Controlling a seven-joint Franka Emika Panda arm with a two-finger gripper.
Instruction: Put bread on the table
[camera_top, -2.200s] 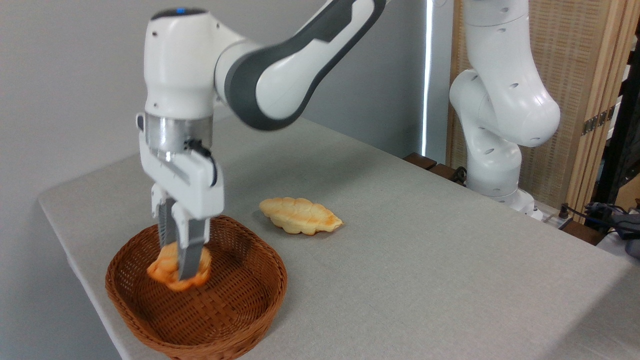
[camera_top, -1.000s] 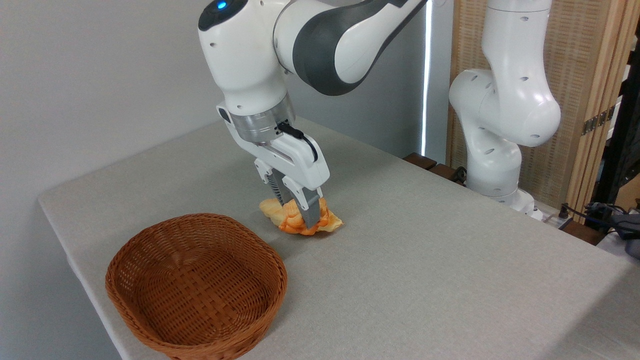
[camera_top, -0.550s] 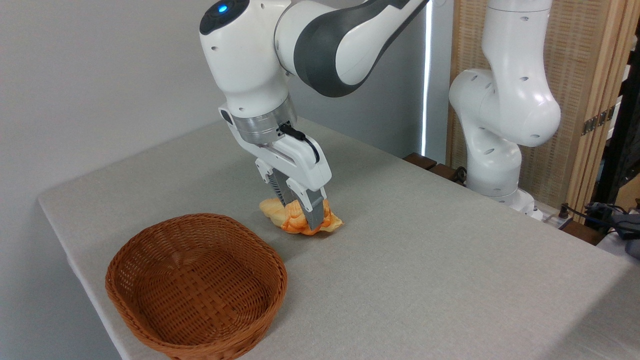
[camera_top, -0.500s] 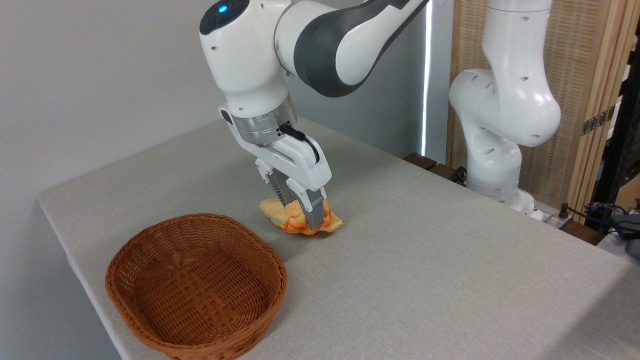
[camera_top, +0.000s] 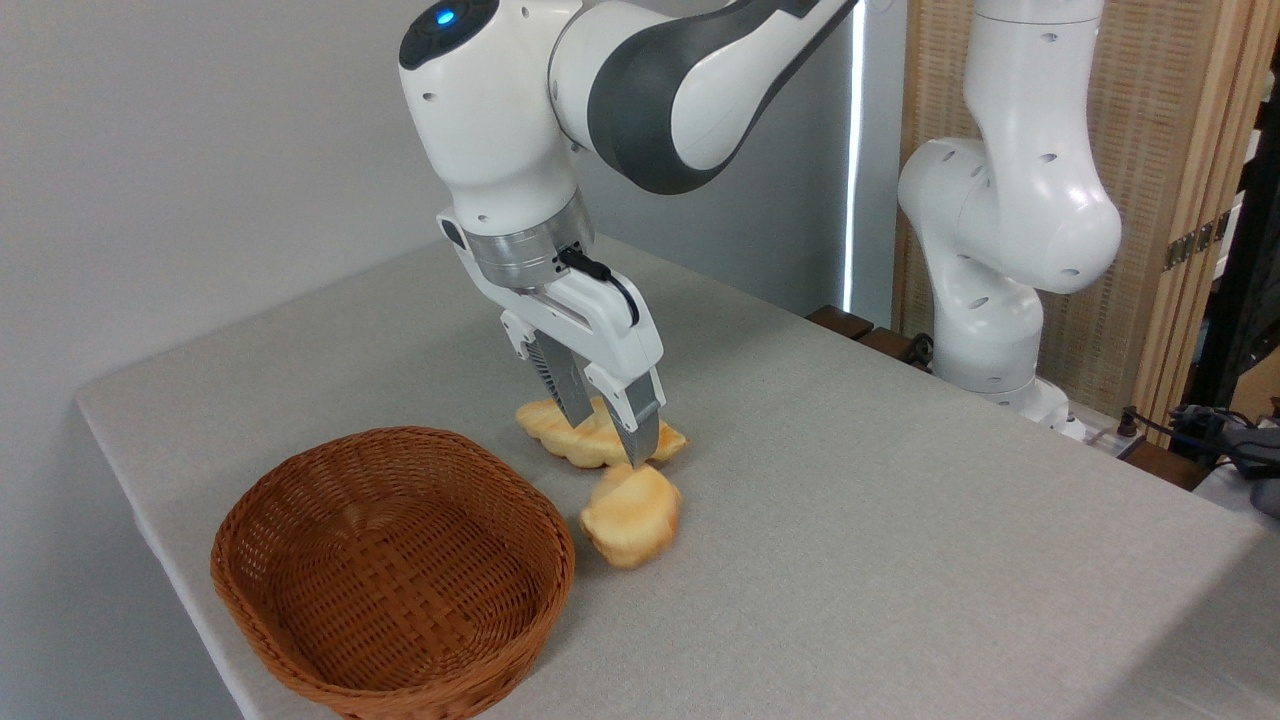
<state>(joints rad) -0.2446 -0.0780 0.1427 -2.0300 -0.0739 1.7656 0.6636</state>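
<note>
One view only, fixed camera. Gripper (camera_top: 608, 428) hangs above the table (camera_top: 900, 520) with its fingers spread and nothing between them; the front finger (camera_top: 640, 430) and the rear finger (camera_top: 572, 395) have a clear gap, and the longer braided bread (camera_top: 560, 432) shows through it behind them.

Bread (camera_top: 632, 514) lies on the grey cloth, just below and slightly forward of the fingertips, toward the camera. It looks apart from the front fingertip, though the tip sits close over its top edge, so I can't rule out a light touch. It rests tilted, pale underside partly showing, not flat on its base. Its long axis runs roughly diagonal, lower-left to upper-right in the picture. The far edge sits just beside the braided bread; I can't tell whether the two touch.

Basket (camera_top: 395, 570) is to the left of the bread, near but not touching, and holds nothing.

Key relation: the bread is just forward of the open claw and outside the basket, so the drop-off reads as done. My read of what comes next is a plain vertical retreat. The front fingertip is the closest part to the bun, so any sideways drift toward the camera could nudge it; a straight lift avoids that. The bun's tilt suggests it could rock or settle flatter if bumped. No re-grasp looks necessary, since it is already on the table surface.
</note>
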